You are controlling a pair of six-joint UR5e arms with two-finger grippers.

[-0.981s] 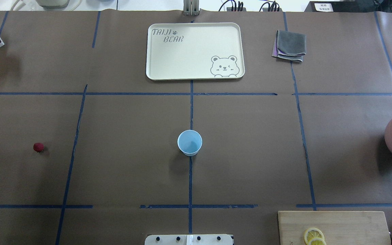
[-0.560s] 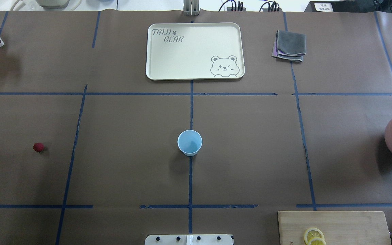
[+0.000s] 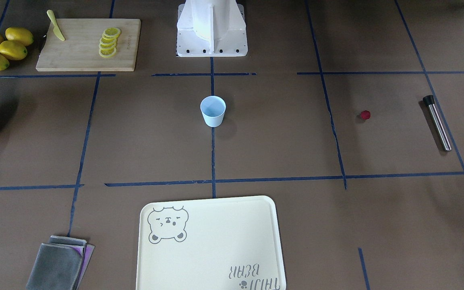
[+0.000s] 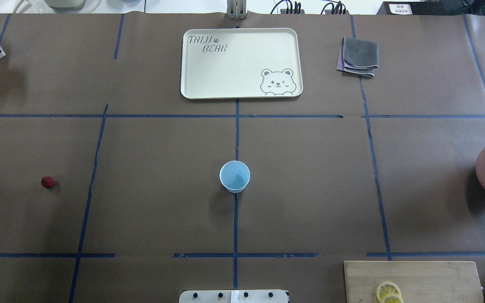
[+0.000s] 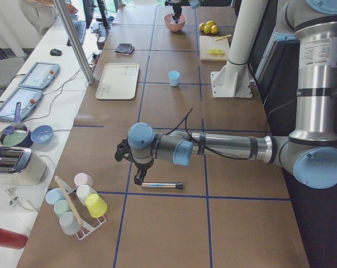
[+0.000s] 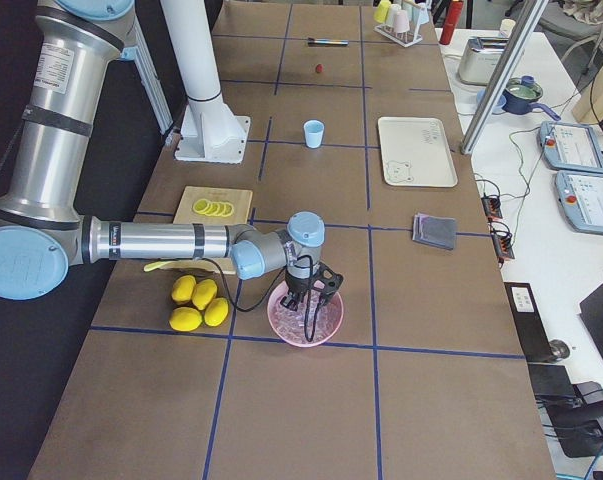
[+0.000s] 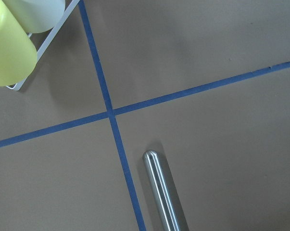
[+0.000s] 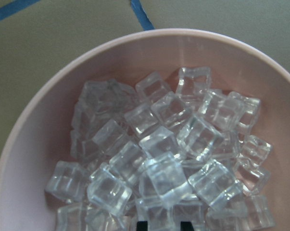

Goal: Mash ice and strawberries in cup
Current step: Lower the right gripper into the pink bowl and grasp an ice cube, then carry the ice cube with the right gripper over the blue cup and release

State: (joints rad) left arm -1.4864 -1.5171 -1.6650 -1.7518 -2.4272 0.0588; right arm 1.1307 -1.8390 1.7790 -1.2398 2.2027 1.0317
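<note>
The left arm (image 5: 229,146) lies stretched out low and nearly level over the left end of the desk (image 5: 174,223). Its wrist is bent so that the left hand (image 5: 138,177) points straight down, its tips well above the surface. Whether its fingers are apart or together cannot be told. The right arm (image 6: 161,240) reaches out low and level at the right end, wrist turned so that the right hand (image 6: 309,303) points straight down. In the right wrist view, two dark fingertips (image 8: 142,224) show at the bottom edge with a gap between them.
</note>
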